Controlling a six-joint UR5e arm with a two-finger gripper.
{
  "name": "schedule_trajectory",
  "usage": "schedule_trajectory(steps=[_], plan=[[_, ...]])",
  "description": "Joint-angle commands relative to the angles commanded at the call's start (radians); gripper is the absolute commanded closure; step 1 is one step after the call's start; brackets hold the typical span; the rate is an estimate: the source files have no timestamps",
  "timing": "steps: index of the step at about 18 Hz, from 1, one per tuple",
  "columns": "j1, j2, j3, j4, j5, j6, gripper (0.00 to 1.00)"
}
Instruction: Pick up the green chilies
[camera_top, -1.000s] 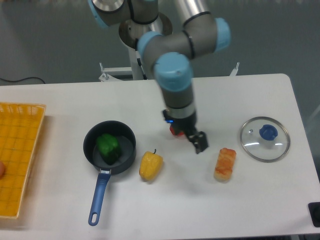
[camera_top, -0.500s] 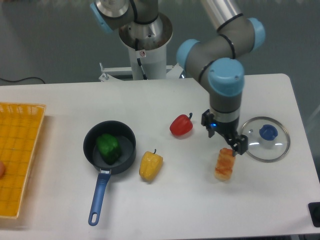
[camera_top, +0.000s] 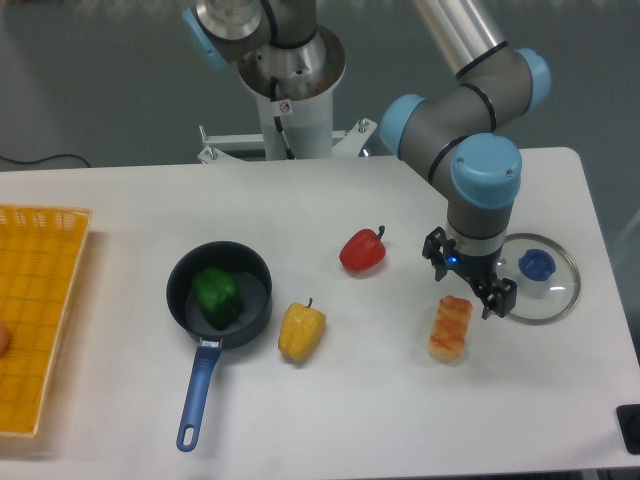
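Note:
The green chilies (camera_top: 216, 295) are one glossy dark-green bell pepper lying inside a black frying pan (camera_top: 250, 265) with a blue handle, left of the table's middle. My gripper (camera_top: 497, 300) hangs far to the right of it, between an orange-and-yellow block (camera_top: 450, 327) and a glass lid (camera_top: 529, 277). Its fingers are wide open and hold nothing.
A yellow bell pepper (camera_top: 300, 331) lies just right of the pan and a red bell pepper (camera_top: 362, 250) sits near the table's middle. The glass lid has a blue knob (camera_top: 536, 265). A yellow basket (camera_top: 40, 300) stands at the left edge.
The arm has swung from above the red pepper to the right, past the orange block, and now stops beside the glass lid. The red pepper came into view.

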Motion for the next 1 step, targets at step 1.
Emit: schedule_trajectory(steps=[1], plan=[[0.0,0.0,0.0,0.0,0.0,0.0,0.0]])
